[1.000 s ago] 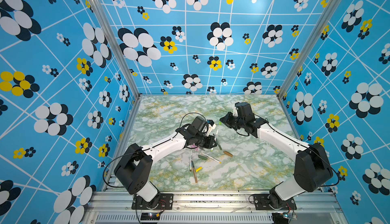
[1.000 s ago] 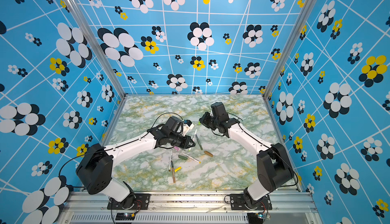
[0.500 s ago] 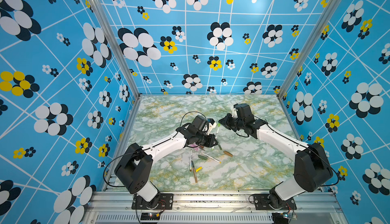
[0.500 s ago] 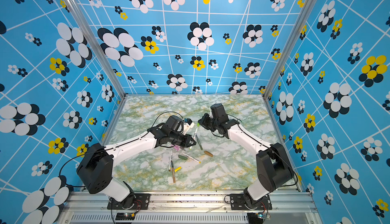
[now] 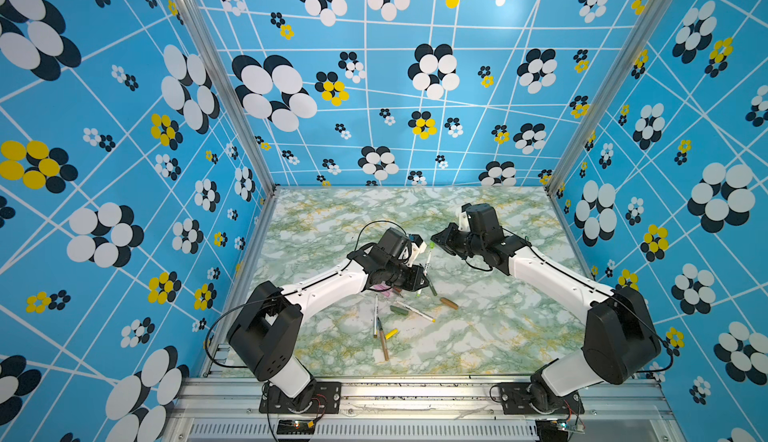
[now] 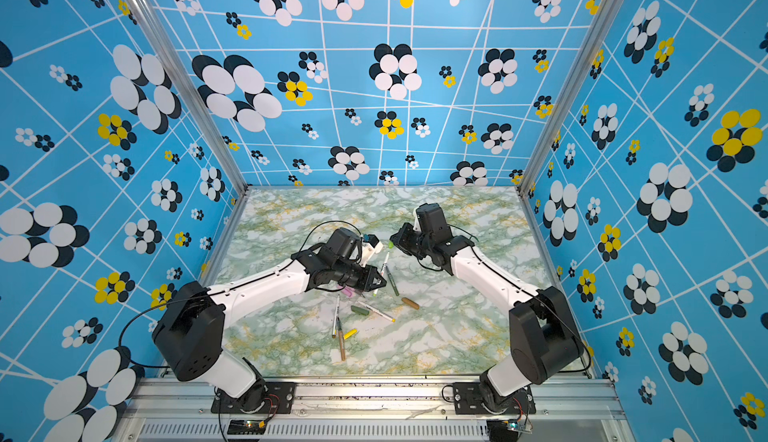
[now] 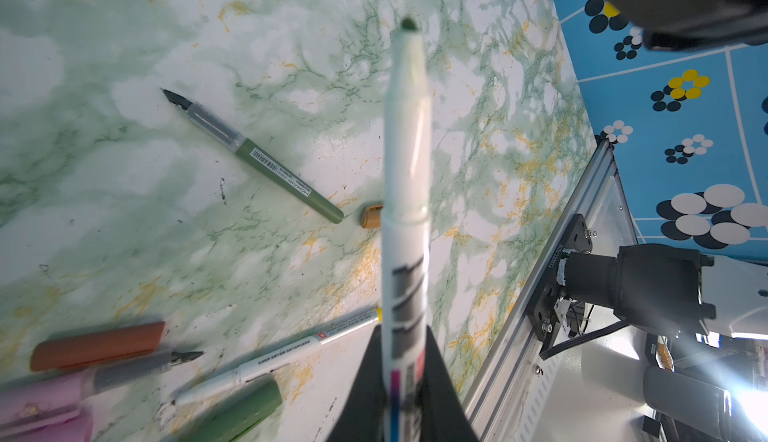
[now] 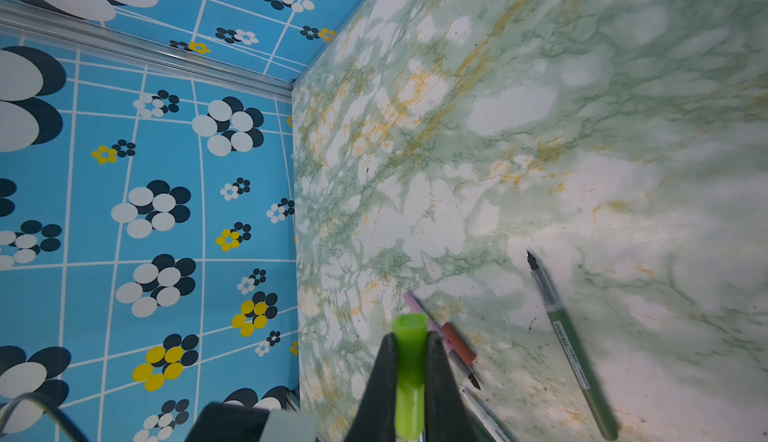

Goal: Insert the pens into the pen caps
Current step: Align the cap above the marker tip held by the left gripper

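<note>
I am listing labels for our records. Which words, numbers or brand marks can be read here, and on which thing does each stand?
No text can be read with certainty.
Dark green pen: barcode and print, too small.
Lying white pen: red mark and print, too small.
Held white pen in the left gripper: dark print, blurred.
Black mount plate: white number, too small.

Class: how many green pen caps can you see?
2. A stubby light green plastic cap sits in the right gripper; a dark green plastic cap lies on the marbled table. The left arm may hide others.
</note>
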